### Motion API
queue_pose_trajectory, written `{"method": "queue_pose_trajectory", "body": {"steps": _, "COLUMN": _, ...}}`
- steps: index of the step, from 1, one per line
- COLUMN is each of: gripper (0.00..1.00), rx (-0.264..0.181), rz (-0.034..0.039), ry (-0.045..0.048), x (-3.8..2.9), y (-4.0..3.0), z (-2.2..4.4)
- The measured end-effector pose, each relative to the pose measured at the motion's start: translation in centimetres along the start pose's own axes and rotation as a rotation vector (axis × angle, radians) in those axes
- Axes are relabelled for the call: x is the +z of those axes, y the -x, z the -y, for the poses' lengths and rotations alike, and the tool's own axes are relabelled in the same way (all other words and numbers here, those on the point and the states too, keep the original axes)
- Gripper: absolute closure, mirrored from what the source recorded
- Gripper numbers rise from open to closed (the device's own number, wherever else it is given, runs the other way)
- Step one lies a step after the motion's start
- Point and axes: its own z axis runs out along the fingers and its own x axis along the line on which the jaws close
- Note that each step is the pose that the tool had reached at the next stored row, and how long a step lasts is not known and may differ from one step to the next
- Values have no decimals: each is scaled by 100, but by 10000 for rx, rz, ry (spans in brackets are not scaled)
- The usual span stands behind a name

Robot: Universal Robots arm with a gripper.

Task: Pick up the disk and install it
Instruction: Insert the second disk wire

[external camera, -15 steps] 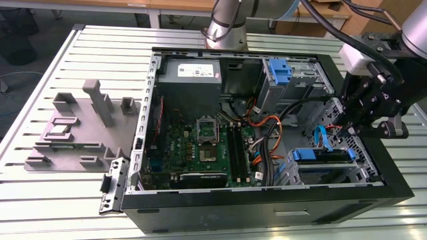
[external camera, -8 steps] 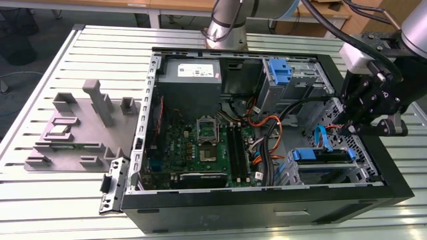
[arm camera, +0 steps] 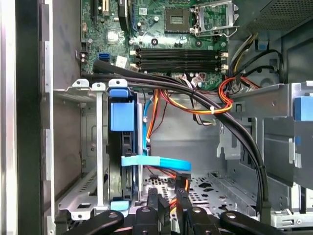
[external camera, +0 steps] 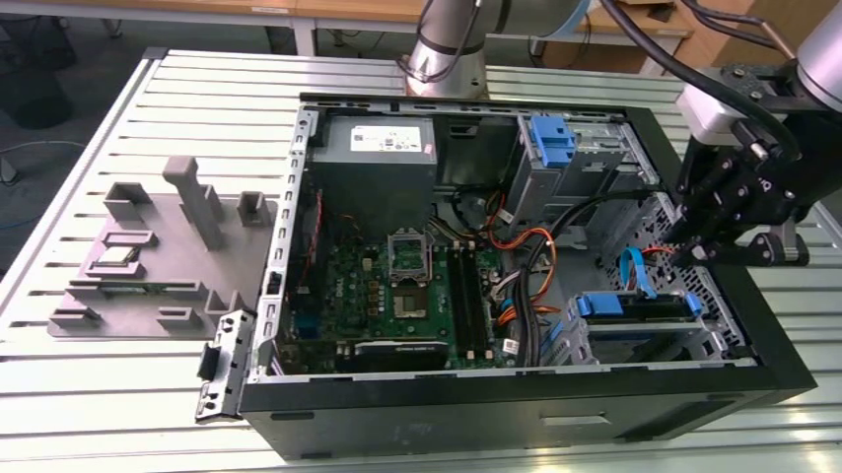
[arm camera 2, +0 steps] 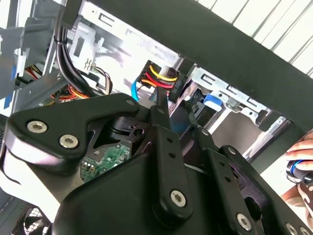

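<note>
Tool (external camera: 701,254) inside case (external camera: 526,389), fingers nearly together, pinching nothing evident.
Disk (external camera: 634,305) seated in lower bay; installation appears largely complete.

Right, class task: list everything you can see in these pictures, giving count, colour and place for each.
computer case: one, black, open, on the table
table: one, silver, slatted, under everything
motherboard: one, green, inside the case
grey box: one, white sticker, case's far corner
disk: one, blue carrier, in bay near tool
blue bracket: one, far drive cage
cables: several, orange and black, across case
grey fixture: one, exterior view's left of case
person's hand: one, outside the case
robot arm: one, silver, behind case
tool: one, black, over case, near disk
</note>
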Motion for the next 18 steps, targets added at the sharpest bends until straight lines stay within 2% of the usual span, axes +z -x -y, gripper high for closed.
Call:
{"method": "queue_pose_trajectory", "body": {"steps": 9, "gripper": 71, "rx": -1, "rz": -2, "ry": 1, "x": 37, "y": 4, "z": 122}}
{"method": "queue_pose_trajectory", "body": {"steps": 14, "gripper": 71, "rx": 1, "rz": -3, "ry": 0, "x": 70, "y": 2, "z": 126}}
{"method": "queue_pose_trajectory", "body": {"steps": 18, "gripper": 71, "rx": 1, "rz": -6, "ry": 0, "x": 72, "y": 1, "z": 126}}
